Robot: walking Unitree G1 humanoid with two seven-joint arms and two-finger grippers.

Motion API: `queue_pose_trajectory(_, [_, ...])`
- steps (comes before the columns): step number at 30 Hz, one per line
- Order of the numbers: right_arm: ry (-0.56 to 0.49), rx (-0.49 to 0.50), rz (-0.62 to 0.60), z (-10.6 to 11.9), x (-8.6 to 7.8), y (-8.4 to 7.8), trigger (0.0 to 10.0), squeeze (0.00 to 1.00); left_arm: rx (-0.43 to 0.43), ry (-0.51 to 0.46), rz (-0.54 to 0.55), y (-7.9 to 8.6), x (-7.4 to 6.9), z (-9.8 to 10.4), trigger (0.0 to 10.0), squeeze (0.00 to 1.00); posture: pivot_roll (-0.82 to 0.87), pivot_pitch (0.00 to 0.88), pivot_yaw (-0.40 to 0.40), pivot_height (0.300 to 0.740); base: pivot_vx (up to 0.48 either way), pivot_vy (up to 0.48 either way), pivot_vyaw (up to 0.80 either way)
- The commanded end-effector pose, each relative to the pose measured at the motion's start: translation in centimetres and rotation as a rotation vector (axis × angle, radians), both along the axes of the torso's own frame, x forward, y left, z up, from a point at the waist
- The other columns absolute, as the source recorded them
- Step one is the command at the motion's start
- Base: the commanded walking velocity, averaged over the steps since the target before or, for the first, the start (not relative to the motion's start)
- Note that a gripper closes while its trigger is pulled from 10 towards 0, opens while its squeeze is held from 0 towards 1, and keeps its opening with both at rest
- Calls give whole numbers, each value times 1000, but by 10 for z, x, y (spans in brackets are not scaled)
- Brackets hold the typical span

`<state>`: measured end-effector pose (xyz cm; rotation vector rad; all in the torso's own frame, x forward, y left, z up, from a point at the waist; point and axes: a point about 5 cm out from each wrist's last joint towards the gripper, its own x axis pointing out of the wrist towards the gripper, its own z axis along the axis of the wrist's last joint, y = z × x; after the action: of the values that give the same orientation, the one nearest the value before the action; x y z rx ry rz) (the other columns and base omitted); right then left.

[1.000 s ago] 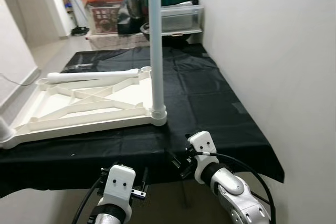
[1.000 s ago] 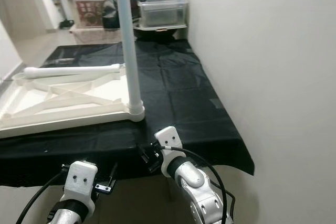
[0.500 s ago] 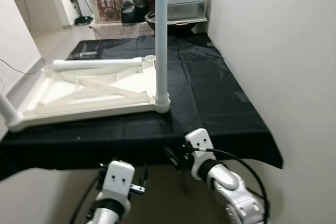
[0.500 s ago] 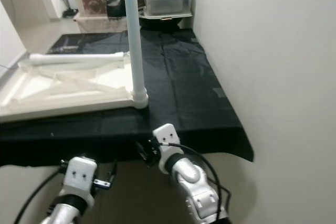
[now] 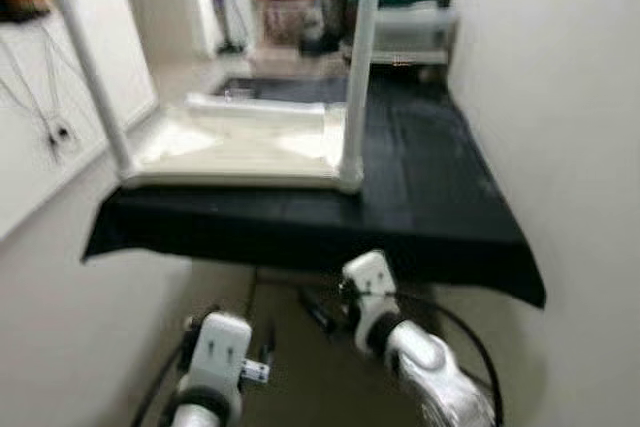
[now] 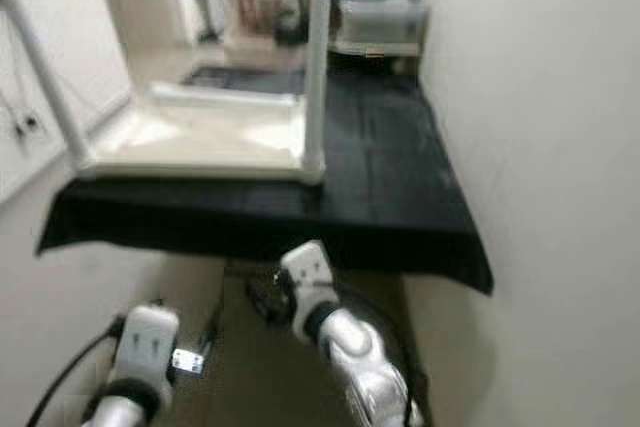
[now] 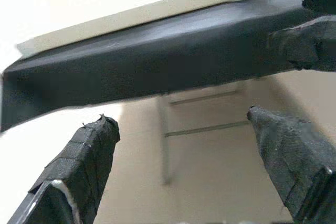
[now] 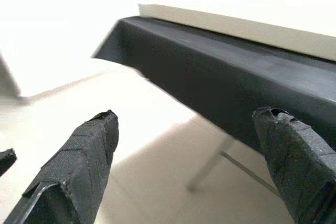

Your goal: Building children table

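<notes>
Your robot stands back from a tabletop (image 5: 430,227) draped in a black cloth (image 5: 300,247), both arms held low in front of its near edge. On the cloth lies the white children's table (image 5: 240,142), upside down, with one leg (image 5: 358,67) standing upright at its near right corner and a second leg (image 5: 90,67) upright at the near left corner; the head views are blurred, so finer detail of the frame cannot be made out. Your left gripper (image 7: 178,156) hangs below the edge of the cloth, its jaws spread wide and holding nothing, with the floor and a thin table support showing between the fingers. Your right gripper (image 8: 184,156) sits likewise under the cloth's overhang, jaws wide apart and empty. A plain wall (image 5: 570,97) runs along the robot's right, and storage bins (image 5: 400,22) are stacked beyond the far end.
</notes>
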<state>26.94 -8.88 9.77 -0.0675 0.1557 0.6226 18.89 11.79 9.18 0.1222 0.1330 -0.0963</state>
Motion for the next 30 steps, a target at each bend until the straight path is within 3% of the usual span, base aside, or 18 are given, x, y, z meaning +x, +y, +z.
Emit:
queue_pose_trajectory(1, [-2, 11, 7, 1, -1, 0, 10000, 0, 14, -4, -3, 0, 0, 0, 10000, 0, -49, 0, 26, 740, 0, 0, 0])
queue_pose_trajectory(8, [-23, 5, 63, 3, -2, 5, 10000, 0, 22, -12, 0, 0, 2, 2, 10000, 0, -49, 0, 26, 740, 0, 0, 0])
queue_pose_trajectory(13, [-30, 6, 68, 4, -1, 5, 10000, 0, 27, -19, 0, 0, 3, 4, 10000, 0, -34, 0, 20, 740, 0, 0, 800])
queue_pose_trajectory(21, [-23, 9, -39, 4, 6, -5, 10000, 0, 27, -22, 0, -1, 3, 5, 10000, 0, -47, 0, 20, 740, 0, 0, 133])
queue_pose_trajectory(30, [-34, 12, -59, 4, 6, -6, 10000, 0, 29, -30, 14, 1, 2, 6, 10000, 0, -43, 0, 22, 740, 0, 0, -776])
